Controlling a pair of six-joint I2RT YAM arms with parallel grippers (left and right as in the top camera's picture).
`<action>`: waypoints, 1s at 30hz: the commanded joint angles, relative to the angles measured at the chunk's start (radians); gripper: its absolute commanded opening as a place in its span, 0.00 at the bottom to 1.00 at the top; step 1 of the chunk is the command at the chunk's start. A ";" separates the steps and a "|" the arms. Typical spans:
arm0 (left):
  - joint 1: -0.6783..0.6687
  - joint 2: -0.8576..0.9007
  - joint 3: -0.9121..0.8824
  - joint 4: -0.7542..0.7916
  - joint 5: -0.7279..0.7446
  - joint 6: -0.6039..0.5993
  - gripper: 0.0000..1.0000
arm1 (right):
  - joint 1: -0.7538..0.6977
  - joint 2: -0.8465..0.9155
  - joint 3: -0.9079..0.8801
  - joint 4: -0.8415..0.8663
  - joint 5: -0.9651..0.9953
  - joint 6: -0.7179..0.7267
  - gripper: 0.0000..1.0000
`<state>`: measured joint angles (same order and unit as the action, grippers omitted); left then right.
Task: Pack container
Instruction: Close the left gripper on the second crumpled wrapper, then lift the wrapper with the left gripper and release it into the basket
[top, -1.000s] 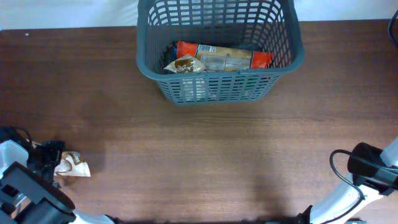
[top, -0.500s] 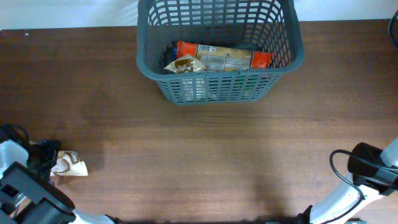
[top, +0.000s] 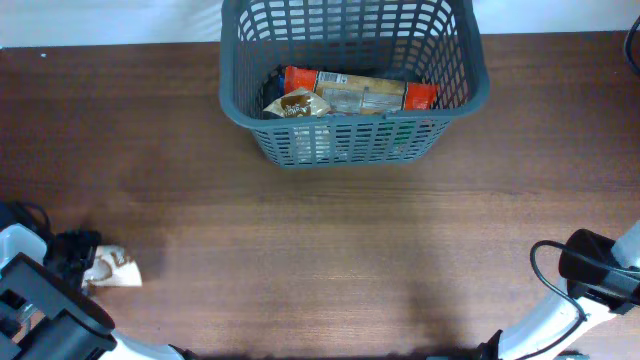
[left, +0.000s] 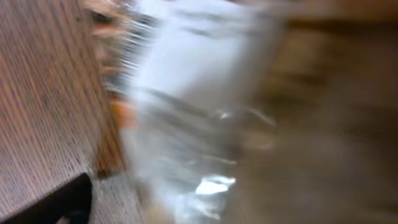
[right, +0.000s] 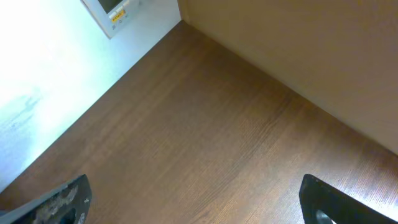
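The container (top: 300, 148), a dark grey lattice basket, stands at the far middle of the table. It holds a long packet with orange ends (top: 360, 92) and a small brown packet (top: 295, 103). A small brown and white packet (top: 115, 268) lies on the table at the front left. My left gripper (top: 86, 256) is right at its left side. In the left wrist view the packet (left: 186, 112) fills the blurred frame between the fingers, and the left gripper (left: 199, 208) looks open with one dark finger showing. My right gripper (right: 199, 205) is open and empty over bare table.
The right arm (top: 590, 265) sits at the table's front right corner, far from the basket. The brown wooden table (top: 330, 240) stretches between the basket and both arms. A white wall and a small device (right: 115, 12) show in the right wrist view.
My left gripper and the small packet have shifted slightly left and toward the front. The packet now lies flatter. The right arm and the basket have not moved.
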<state>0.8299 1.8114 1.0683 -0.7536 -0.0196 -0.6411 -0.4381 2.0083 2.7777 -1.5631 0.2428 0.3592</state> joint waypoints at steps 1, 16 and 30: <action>0.002 0.014 -0.003 0.003 -0.006 0.010 0.67 | -0.001 -0.005 -0.002 0.003 0.005 0.001 0.99; 0.001 0.008 0.032 0.002 0.161 0.059 0.02 | -0.001 -0.005 -0.002 0.003 0.005 0.001 0.99; -0.143 -0.335 0.505 -0.076 0.433 0.218 0.02 | -0.001 -0.005 -0.002 0.003 0.005 0.001 0.99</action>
<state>0.7685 1.6196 1.4498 -0.8688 0.2890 -0.5026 -0.4381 2.0083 2.7777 -1.5631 0.2432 0.3592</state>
